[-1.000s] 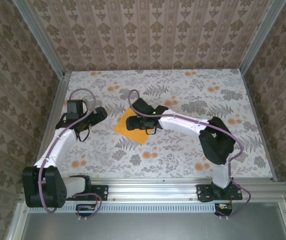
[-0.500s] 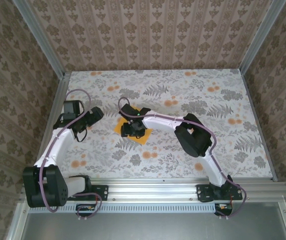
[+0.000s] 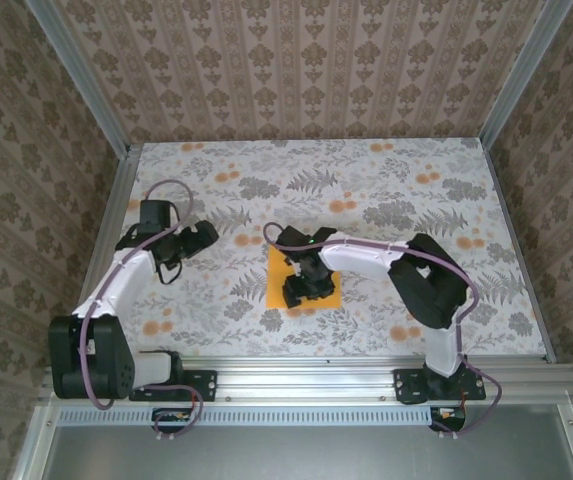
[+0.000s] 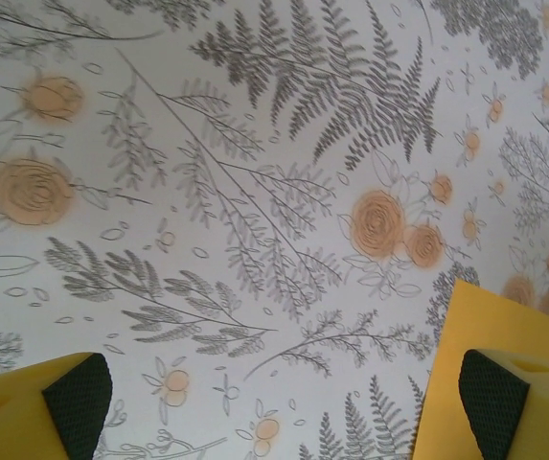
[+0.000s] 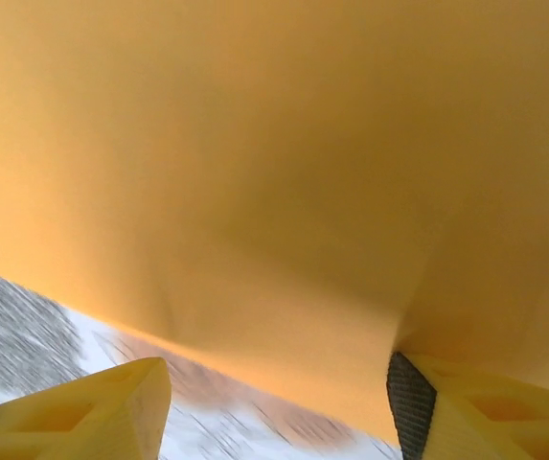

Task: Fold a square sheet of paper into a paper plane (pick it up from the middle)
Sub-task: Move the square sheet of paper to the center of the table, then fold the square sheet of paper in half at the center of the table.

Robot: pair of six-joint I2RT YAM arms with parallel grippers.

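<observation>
- Top external view: the square sheet of paper (image 3: 278, 266) lies on the floral bench (image 3: 446, 215), around the middle and a little toward the near edge. Its sides run roughly in line with the bench's edges.
- The right arm (image 3: 366, 255) bends in from the right, and the right fingers (image 3: 298, 293) sit over the sheet, covering its middle and near part. Orange shows to their left, right and far side.
- The left fingers (image 3: 204, 235) hang over bare bench to the left of the sheet, well apart from it, pointing to the right.
- Left wrist view: the 2 yellow fingers with dark pads (image 4: 78, 391) stand wide apart at the bottom corners. Between them are the printed ferns and orange flowers of the bench, and they hold nothing.
- Right wrist view: the orange sheet (image 5: 274, 172) takes up most of the picture, plain and uncreased as far as the blur allows. Its near edge slants from the left side down toward the lower right.
- The 2 right fingers stand apart at a middling width, with a strip of bench print in the gap.
- The pad (image 5: 403, 402) at the picture's lower right is just at the sheet's edge, where the paper looks slightly bulged. Whether it touches or pinches the paper I cannot tell.
</observation>
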